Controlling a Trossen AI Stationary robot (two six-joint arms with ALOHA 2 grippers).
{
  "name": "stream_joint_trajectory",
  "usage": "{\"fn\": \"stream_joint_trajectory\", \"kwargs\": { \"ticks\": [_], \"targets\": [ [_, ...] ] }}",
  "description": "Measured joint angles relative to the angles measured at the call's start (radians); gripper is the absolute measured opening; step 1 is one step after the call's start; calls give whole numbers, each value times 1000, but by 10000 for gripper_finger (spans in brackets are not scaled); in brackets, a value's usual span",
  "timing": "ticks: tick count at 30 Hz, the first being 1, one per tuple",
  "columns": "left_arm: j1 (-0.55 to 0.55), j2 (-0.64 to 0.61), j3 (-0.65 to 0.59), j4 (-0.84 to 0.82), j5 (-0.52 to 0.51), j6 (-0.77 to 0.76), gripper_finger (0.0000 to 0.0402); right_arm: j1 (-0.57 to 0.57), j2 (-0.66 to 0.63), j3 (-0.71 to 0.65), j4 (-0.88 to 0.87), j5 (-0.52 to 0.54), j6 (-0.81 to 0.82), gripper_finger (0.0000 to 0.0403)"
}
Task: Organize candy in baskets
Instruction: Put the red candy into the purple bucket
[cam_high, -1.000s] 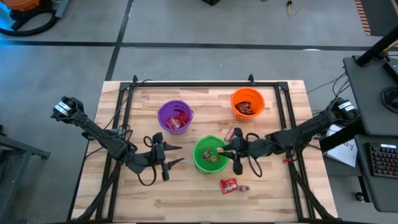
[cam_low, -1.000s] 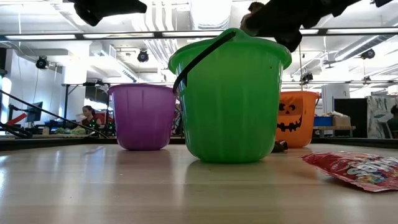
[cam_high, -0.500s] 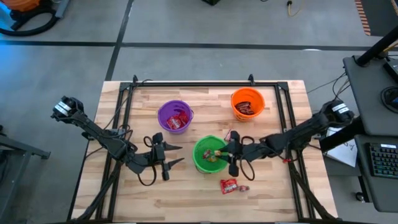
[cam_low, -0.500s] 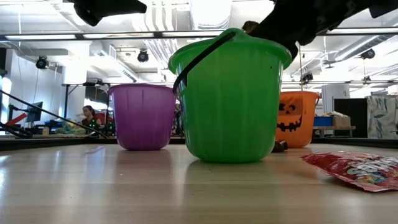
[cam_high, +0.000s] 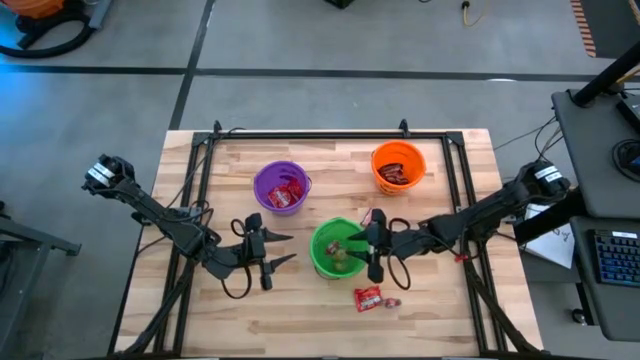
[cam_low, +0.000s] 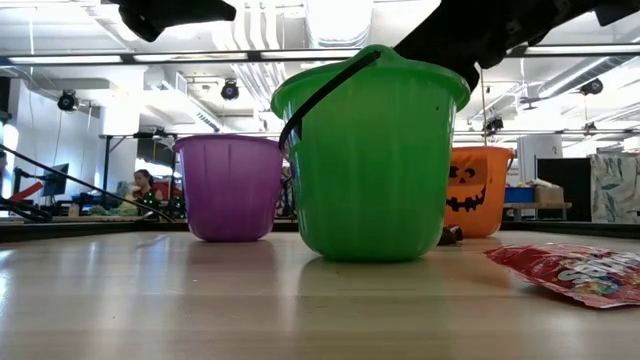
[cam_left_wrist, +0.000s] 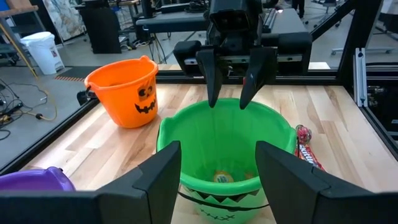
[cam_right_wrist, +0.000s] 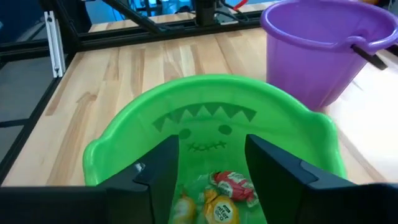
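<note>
Right gripper (cam_high: 368, 246) has lowered a little over the rim of the green bucket (cam_high: 337, 248), fingers apart and empty. Sweets (cam_right_wrist: 217, 198) lie inside; a red packet (cam_high: 368, 297) waits at five o'clock. Left gripper (cam_high: 278, 248) idles open.

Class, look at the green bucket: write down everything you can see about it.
The green bucket is a small round plastic pail with faint vertical ribs, a wavy rim, a thin dark handle hanging down one side and a stitched-mouth monster face moulded into its wall. It stands upright on the wooden table, nearer the front edge than the purple and orange buckets. Inside lie a few small wrapped candies, yellow and red. The right gripper hangs open over its rim; the left gripper waits beside it, open, not touching.
</note>
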Motion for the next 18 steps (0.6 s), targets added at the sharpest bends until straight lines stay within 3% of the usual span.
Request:
{"fn": "stream_joint_trajectory", "kwargs": {
  "ticks": [8,18],
  "targets": [
    [0,0,0,-1,0,0,190,0,-43,0,-2,0,0,210],
    [0,0,0,-1,0,0,190,0,-143,0,-110,-8,52,216]
  ]
}}
